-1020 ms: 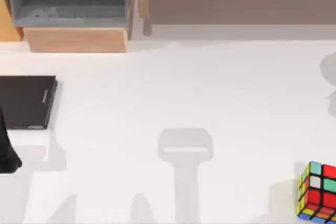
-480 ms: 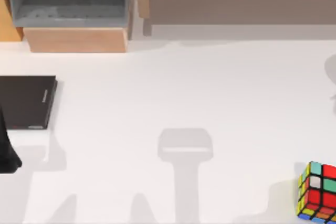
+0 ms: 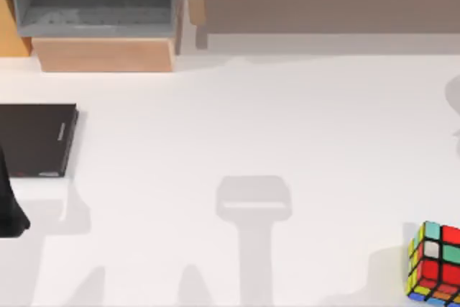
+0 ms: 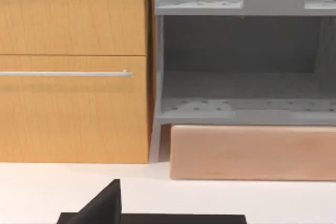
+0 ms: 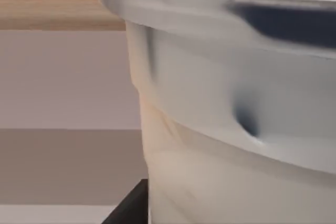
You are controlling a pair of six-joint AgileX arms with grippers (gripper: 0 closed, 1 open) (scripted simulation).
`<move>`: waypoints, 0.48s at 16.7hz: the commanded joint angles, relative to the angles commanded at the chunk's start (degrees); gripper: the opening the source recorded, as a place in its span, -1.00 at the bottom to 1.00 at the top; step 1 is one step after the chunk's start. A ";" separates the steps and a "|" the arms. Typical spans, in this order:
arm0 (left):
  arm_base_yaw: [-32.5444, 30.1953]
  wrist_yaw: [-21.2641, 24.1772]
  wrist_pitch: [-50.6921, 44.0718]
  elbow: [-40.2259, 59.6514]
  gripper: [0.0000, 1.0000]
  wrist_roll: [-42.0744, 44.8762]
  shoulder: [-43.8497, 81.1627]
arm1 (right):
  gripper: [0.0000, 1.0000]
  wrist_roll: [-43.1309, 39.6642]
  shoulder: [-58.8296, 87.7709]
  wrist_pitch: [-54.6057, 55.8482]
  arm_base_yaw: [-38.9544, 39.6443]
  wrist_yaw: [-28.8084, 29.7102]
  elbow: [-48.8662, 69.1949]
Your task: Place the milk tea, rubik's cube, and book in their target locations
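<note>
The rubik's cube (image 3: 433,262) is seen at the worktop's (image 3: 251,127) front right corner; the milk tea (image 5: 241,129) is viewed close up from the right wrist, finger state unclear

My bench (image 3: 287,127) looks smooth, matt and white, and the cube (image 3: 433,262) on it has glossy coloured stickers on black plastic. Seen from my left wrist, the cabinet (image 4: 73,66) is warm wood grain with a thin metal handle (image 4: 65,73), beside a dull grey speckled shelf (image 4: 247,108) over a paler wood plinth (image 4: 252,152). The cup (image 5: 236,119) at my right wrist is smooth, pale, faintly shiny plastic, and the slab (image 3: 36,139) is matt black.
</note>
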 joint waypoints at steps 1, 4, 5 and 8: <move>0.00 0.00 0.00 0.00 1.00 0.00 0.00 | 0.66 0.00 0.00 0.00 0.00 0.00 0.00; 0.00 0.00 0.00 0.00 1.00 0.00 0.00 | 1.00 0.00 0.00 0.00 0.00 0.00 0.00; 0.00 0.00 0.00 0.00 1.00 0.00 0.00 | 1.00 0.00 0.00 0.00 0.00 0.00 0.00; 0.00 0.00 0.00 0.00 1.00 0.00 0.00 | 1.00 0.00 0.00 0.00 0.00 0.00 0.00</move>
